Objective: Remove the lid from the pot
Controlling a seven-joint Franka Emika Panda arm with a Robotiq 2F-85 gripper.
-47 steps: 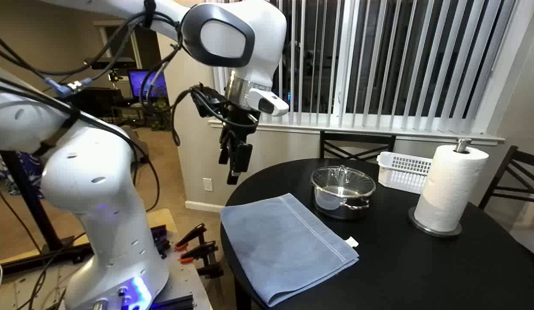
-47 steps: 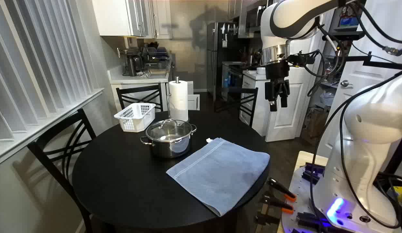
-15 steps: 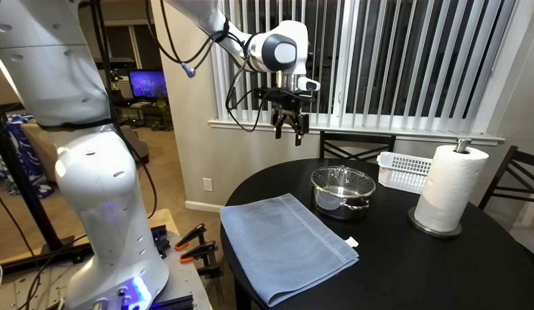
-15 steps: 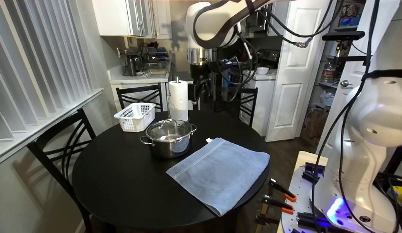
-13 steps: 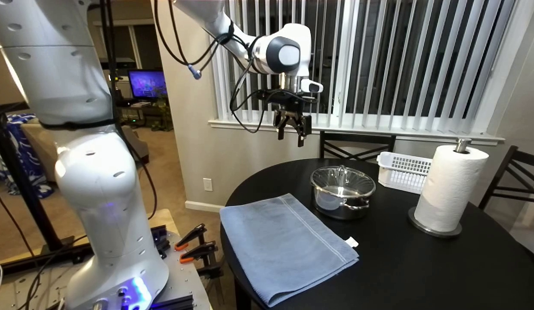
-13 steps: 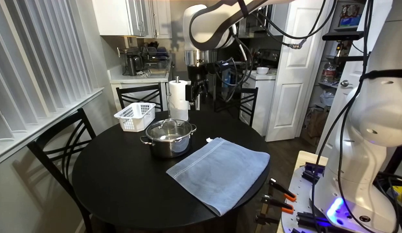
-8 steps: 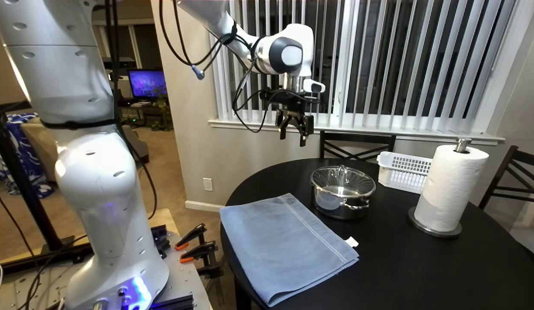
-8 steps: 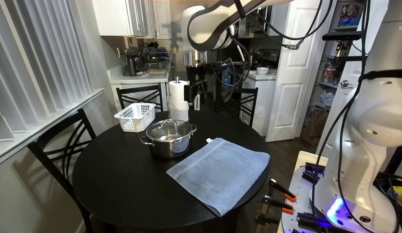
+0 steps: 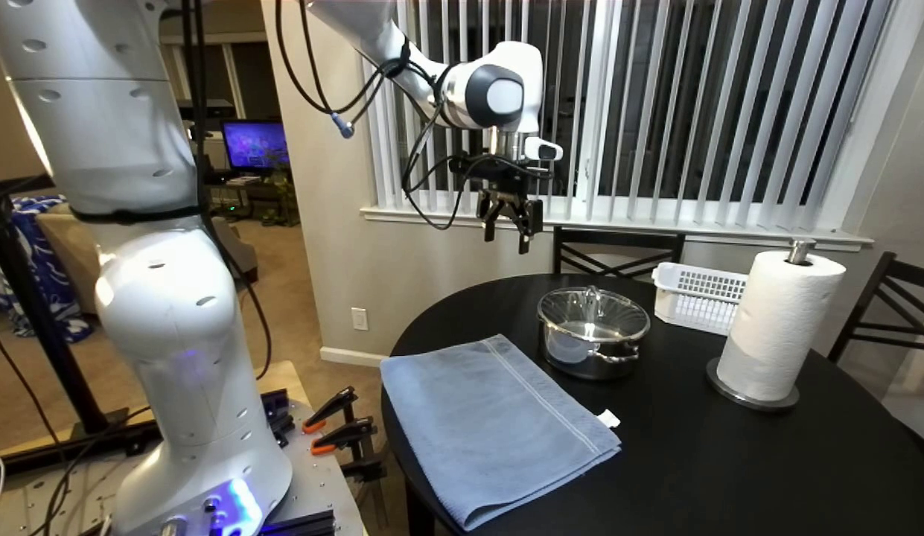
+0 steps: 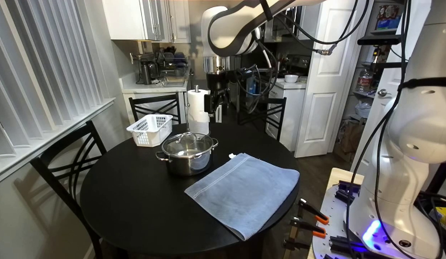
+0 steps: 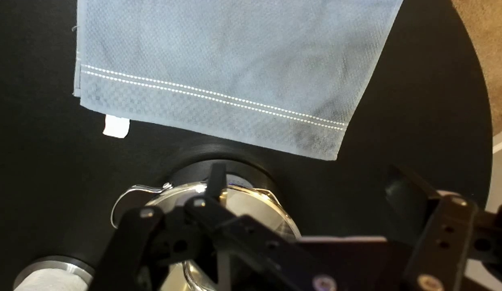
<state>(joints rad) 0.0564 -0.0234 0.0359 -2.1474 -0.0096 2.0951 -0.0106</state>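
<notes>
The pot (image 9: 584,356) is shiny silver and stands upright on the round black table. Its see-through glass lid (image 9: 614,316) with a metal rim and central knob sits on top. Both the pot (image 10: 188,167) and the lid (image 10: 197,145) also show in the other exterior camera's picture. My gripper (image 9: 506,237) is open and empty, pointing down. It hangs well above table height, off to the side of the pot, touching nothing. In the wrist view my fingers (image 11: 313,182) are wide apart. The left finger covers part of the lid (image 11: 257,208); its knob is hidden there behind the gripper.
A folded blue towel (image 9: 499,428) lies beside the pot. A paper towel roll (image 9: 778,327) on a stand and a white slatted basket (image 9: 700,298) stand beyond the pot. Black chairs (image 10: 73,169) surround the table (image 10: 136,201). Window blinds (image 9: 655,104) hang behind the arm.
Over three seconds my arm has reached out, carrying the gripper over toward the pot and turning it. In the last half second nothing visibly moves. The pot and lid have stayed put.
</notes>
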